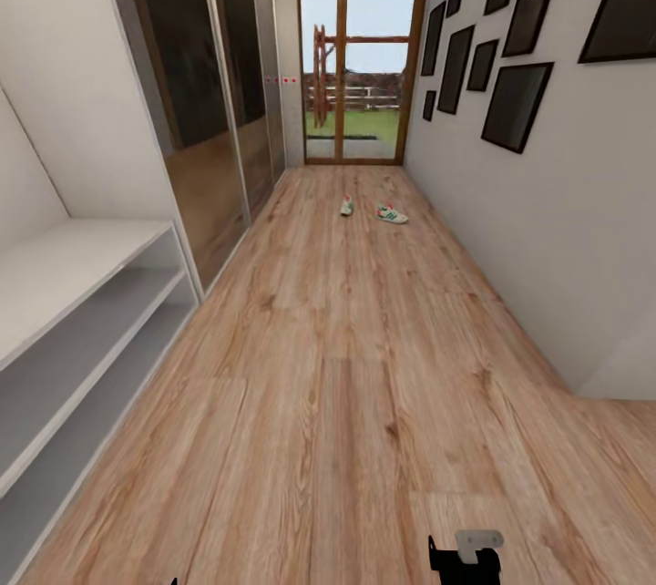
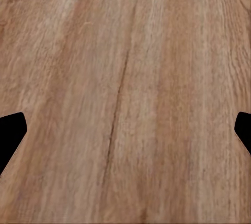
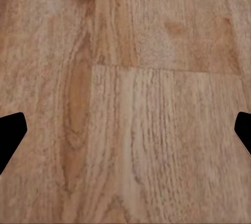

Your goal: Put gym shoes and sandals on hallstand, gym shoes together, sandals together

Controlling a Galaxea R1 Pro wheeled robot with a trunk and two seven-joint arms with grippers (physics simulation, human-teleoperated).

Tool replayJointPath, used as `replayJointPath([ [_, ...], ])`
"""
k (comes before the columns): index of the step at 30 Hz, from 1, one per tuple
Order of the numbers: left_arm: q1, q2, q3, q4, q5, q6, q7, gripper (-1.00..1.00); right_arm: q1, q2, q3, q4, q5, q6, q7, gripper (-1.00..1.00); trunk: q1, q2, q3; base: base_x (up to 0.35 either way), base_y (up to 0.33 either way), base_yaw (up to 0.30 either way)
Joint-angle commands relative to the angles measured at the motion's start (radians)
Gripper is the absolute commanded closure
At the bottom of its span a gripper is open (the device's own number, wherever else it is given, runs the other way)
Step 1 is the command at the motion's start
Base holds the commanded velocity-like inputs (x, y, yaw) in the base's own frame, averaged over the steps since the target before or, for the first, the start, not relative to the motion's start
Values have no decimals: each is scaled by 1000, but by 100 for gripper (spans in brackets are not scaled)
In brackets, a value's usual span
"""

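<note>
Two gym shoes lie far down the corridor floor, one to the left and one to the right, about a shoe's length apart. The sandals are out of view. The hallstand stands along the left wall close to me, pale grey, its shelves bare. In the left wrist view my left gripper hangs open over bare planks, with nothing between its fingers. In the right wrist view my right gripper is open the same way over the wood floor. A black part of my right arm shows at the bottom edge.
Mirrored wardrobe doors run along the left wall beyond the hallstand. Dark picture frames hang on the right wall. A glass door closes the far end. A wall corner juts in at the right.
</note>
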Motion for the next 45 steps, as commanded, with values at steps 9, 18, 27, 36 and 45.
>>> replayJointPath([
  [9, -1, -1, 10, 1, -1, -1, -9, -100, -1, -1, 0, 2, 6, -1, -7, -100, 0, 0, -1, 337, 0, 0],
  [18, -1, -1, 10, 1, -1, -1, -9, -100, -1, -1, -2, 2, 5, -1, -8, -100, 0, 0, -1, 337, 0, 0],
  [27, -1, -1, 11, 1, -1, -1, -9, -100, -1, -2, -2, 2, 4, -1, -8, -100, 0, 0, -1, 337, 0, 0],
  [36, -1, -1, 11, 1, -1, -1, -9, -100, -1, -3, -2, 2, 4, -1, -8, -100, 0, 0, -1, 337, 0, 0],
  [45, -1, -1, 12, 1, -1, -1, -9, -100, -1, -4, -2, 2, 4, -1, -8, -100, 0, 0, -1, 338, 0, 0],
])
